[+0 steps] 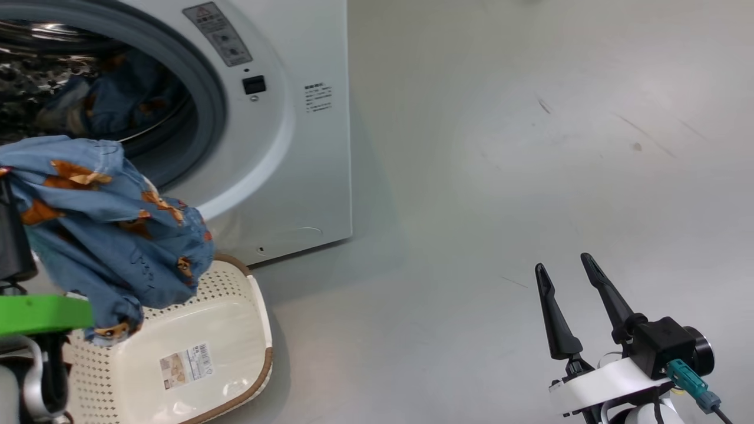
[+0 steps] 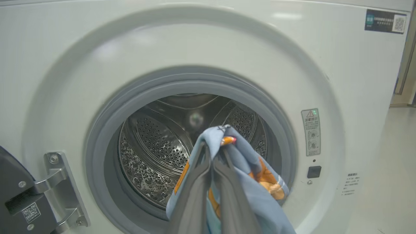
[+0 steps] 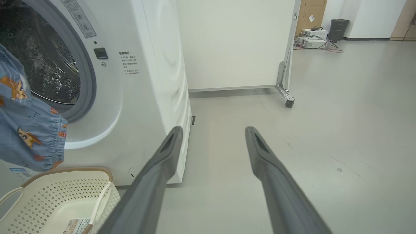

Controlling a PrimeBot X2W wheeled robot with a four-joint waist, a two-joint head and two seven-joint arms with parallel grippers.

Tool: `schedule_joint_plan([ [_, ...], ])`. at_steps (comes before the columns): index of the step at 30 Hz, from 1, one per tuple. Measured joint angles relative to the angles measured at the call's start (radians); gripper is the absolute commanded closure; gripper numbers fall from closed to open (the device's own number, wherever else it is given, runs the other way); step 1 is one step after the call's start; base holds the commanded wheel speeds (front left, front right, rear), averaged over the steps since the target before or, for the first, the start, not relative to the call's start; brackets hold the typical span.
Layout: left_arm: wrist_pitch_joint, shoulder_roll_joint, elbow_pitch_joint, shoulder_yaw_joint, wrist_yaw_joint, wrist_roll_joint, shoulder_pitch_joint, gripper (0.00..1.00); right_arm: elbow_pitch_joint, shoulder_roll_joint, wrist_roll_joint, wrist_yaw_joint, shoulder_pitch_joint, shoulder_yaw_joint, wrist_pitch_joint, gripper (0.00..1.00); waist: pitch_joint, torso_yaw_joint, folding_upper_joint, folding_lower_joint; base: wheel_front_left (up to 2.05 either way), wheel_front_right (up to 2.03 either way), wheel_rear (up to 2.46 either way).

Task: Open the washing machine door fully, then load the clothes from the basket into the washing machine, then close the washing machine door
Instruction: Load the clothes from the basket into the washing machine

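The washing machine (image 1: 306, 176) stands at the upper left with its drum (image 2: 156, 146) exposed; blue clothes (image 1: 123, 94) lie inside. The washing machine door (image 2: 13, 195) hangs swung aside on its hinge, with a piece of its black rim at the lower left of the left wrist view. My left gripper (image 2: 213, 149) is shut on a blue printed piece of clothes (image 1: 100, 224), held just before the drum mouth and above the basket (image 1: 235, 282). The basket's visible bottom is bare but for a label. Over the floor to the right, my right gripper (image 1: 562, 263) is open and holds nothing.
A white panel on castors (image 3: 234, 42) stands behind the machine's right side. Grey floor (image 1: 530, 147) spreads to the right of the machine. Boxes, cables and a dark bin (image 3: 338, 26) sit far off by the back wall.
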Motion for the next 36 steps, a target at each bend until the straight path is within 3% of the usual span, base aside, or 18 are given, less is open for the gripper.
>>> schedule_joint_plan([
  [13,0.170,0.197,0.254,0.125,0.016,-0.020,-0.286,1.00,-0.001,0.013,0.016,0.000,-0.020,0.056,0.000,0.00,0.134,-0.147,0.0000,0.0000,0.00,0.00,0.00],
  [21,0.222,0.281,0.386,0.141,0.010,-0.046,-0.450,1.00,-0.012,0.014,0.018,0.000,-0.026,0.050,0.000,0.00,0.237,-0.203,0.0000,0.0001,0.00,0.00,0.00],
  [36,0.220,0.323,0.548,0.105,-0.021,-0.037,-0.626,1.00,-0.032,0.018,0.025,0.000,-0.030,0.042,0.000,0.00,0.363,-0.231,0.0000,0.0002,0.00,0.00,0.00],
])
